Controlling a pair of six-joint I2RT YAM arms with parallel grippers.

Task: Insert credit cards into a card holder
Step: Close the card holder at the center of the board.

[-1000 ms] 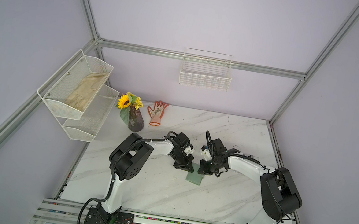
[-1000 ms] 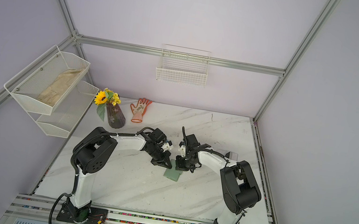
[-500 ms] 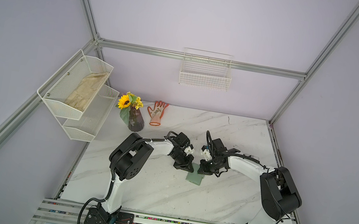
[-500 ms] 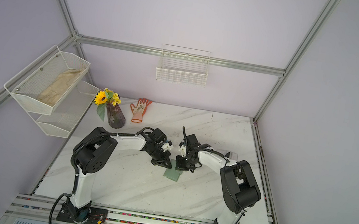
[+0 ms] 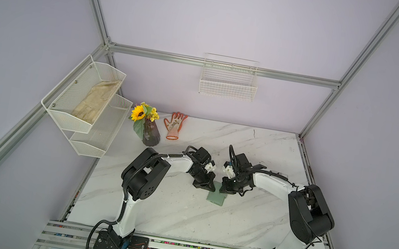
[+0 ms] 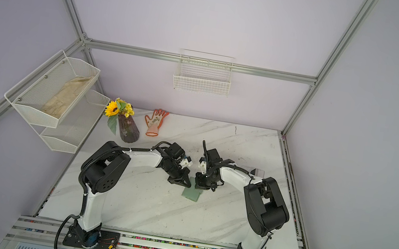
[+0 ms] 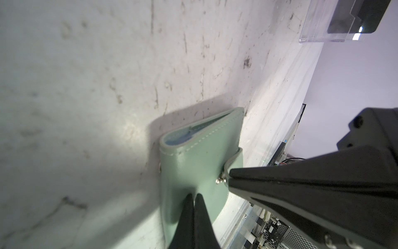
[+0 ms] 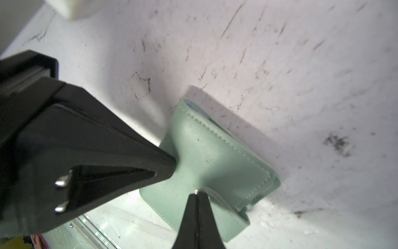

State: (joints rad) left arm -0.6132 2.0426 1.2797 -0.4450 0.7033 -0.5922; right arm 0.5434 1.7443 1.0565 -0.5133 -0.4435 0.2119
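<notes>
Card holder (image 5: pixel 215 198) lies folded shut on the table (image 5: pixel 177 217), roughly midway between the left and right edges and midway front to back. It is sage green with a stitched rim, and a pale blue layer shows at its open end in the left wrist view. Left tool (image 5: pixel 210 188) is fully closed with nothing visible between its fingers. Its tips press on the top cover, which dents around them. Right tool (image 5: pixel 223 189) is likewise fully closed, with its tips at the metal snap (image 7: pixel 220 180) of the strap (image 7: pixel 234 159), which curls up from the holder's edge. Cannot tell whether the strap end is pinched. The tips of the two tools sit near each other on the same cover, not touching. Clear box (image 7: pixel 323 32) stands near the right edge, well apart from the holder. Vase (image 5: pixel 150 136) and glove (image 5: pixel 174 126) sit by the far edge, toward the left corner.
</notes>
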